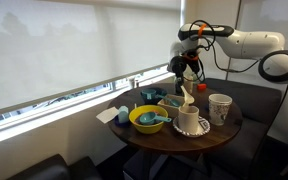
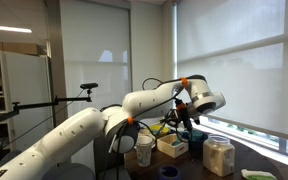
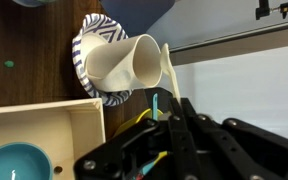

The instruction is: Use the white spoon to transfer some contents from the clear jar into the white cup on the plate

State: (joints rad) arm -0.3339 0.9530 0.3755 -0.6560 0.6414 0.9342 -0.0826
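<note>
The tool is clenched on the handle of the white spoon; in the wrist view the spoon reaches out from between the fingers, its far end just beside the rim of the white cup; the cup sits on a plate with a blue-striped edge, on the dark table; a wooden box with a teal bowl inside lies near the plate; in an exterior view the clear jar stands upright with pale contents, apart from the tool; in an exterior view a yellow bowl sits near the cup.
</note>
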